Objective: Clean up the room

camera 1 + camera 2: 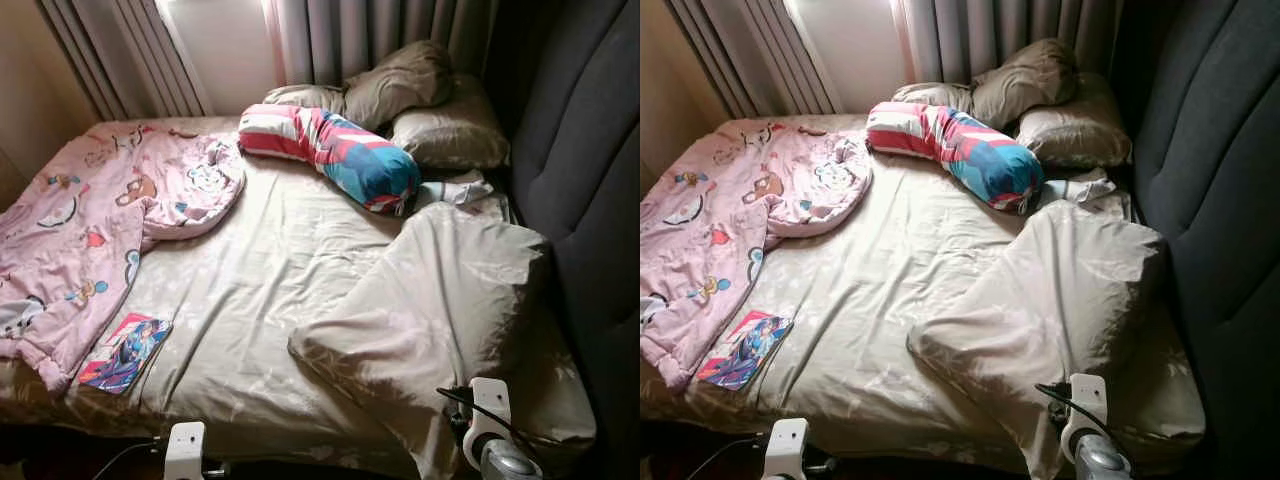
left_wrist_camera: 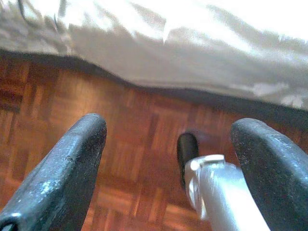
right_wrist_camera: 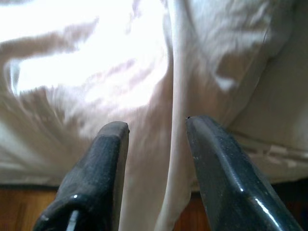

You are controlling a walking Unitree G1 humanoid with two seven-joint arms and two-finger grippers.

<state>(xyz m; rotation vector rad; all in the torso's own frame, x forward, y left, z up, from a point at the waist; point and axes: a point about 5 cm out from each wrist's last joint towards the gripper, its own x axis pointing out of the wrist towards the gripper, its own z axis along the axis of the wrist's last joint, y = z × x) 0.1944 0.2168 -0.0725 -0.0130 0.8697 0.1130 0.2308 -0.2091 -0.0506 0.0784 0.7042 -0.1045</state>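
Observation:
A bed with a beige sheet (image 1: pixel 260 290) lies before me. A pink cartoon blanket (image 1: pixel 80 220) is rumpled over its left side. A striped red, white and blue bolster (image 1: pixel 340 150) lies across the head end. A big beige pillow (image 1: pixel 450 300) sits at the near right. A colourful booklet (image 1: pixel 125 352) rests flat near the front left edge. My left gripper (image 2: pixel 168 159) hangs open over the parquet floor (image 2: pixel 120 144) beside the bed's edge. My right gripper (image 3: pixel 156 134) is open, pointing at a hanging fold of beige fabric (image 3: pixel 168 96), with nothing held.
Two beige pillows (image 1: pixel 400 85) lean at the head by the grey curtains (image 1: pixel 350 35). A dark padded headboard (image 1: pixel 590 180) runs along the right side. A crumpled white cloth (image 1: pixel 460 190) lies between bolster and headboard. My wrists (image 1: pixel 185 450) show at the bed's front edge.

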